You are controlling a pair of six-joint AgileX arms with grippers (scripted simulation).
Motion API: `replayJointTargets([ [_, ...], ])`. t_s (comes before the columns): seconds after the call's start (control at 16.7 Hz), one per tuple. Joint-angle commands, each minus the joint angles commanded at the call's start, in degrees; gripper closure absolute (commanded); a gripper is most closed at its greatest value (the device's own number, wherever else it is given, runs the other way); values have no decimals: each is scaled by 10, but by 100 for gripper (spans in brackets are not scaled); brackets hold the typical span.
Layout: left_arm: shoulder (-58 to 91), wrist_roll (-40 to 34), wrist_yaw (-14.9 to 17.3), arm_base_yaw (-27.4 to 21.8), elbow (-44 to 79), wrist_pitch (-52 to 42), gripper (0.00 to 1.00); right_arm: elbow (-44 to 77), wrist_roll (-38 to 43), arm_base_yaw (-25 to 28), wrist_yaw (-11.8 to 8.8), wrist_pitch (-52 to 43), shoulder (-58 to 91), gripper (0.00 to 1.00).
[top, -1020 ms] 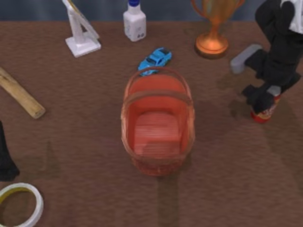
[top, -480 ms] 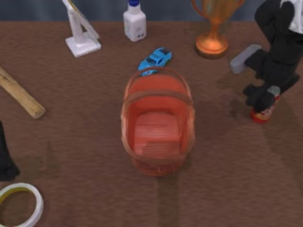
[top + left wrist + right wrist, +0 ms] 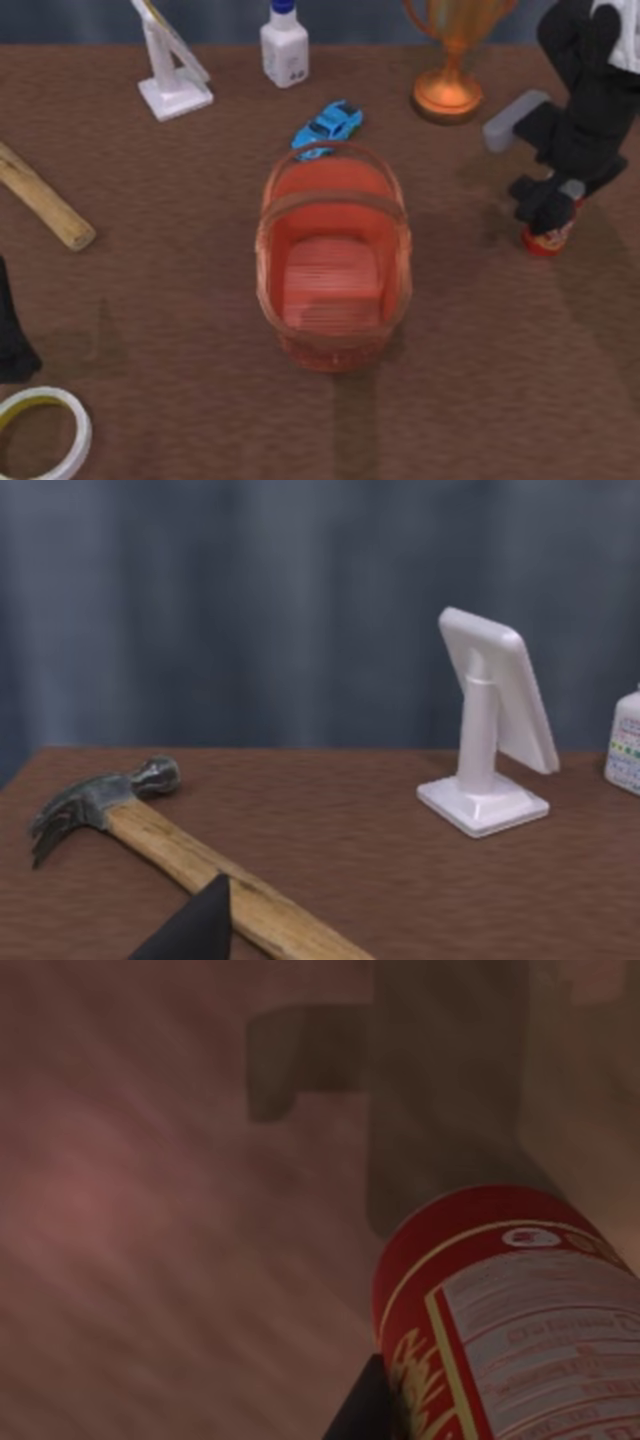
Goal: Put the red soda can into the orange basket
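Note:
The red soda can [image 3: 545, 238] is at the table's right side, its silver top between the dark fingers of my right gripper [image 3: 556, 205], which is shut on it from above. In the right wrist view the red soda can [image 3: 500, 1300] fills the lower corner beside one dark fingertip [image 3: 370, 1405], with its shadow on the table below. The orange basket [image 3: 330, 285] stands empty in the middle of the table, well to the left of the can, its handle arching across it. My left gripper [image 3: 12, 345] is parked at the left edge.
An orange-gold trophy [image 3: 447, 90] stands behind the can. A blue toy car [image 3: 328, 125], a white bottle [image 3: 285, 45] and a white stand [image 3: 172, 75] line the back. A hammer [image 3: 150, 830] and a tape roll [image 3: 40, 435] lie at the left.
My right gripper and the can have shifted slightly left, toward the basket, and the can shows smaller under the fingers. The left arm and the basket have not moved.

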Motion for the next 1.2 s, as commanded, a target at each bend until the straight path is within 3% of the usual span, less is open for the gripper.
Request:
replayJointTargets([
  [0.18,0,0,0,0,0,0,0,-14,20,8,-46,72,-2,100],
  [0.36,0,0,0,0,0,0,0,-41,56,17,-118,191,-8,100],
  [0.54,0,0,0,0,0,0,0,-78,105,28,-208,343,-17,100],
  [0.96,0,0,0,0,0,0,0,-187,234,54,-441,743,-55,100],
  [1.2,0,0,0,0,0,0,0,-238,292,66,-552,934,-87,100],
])
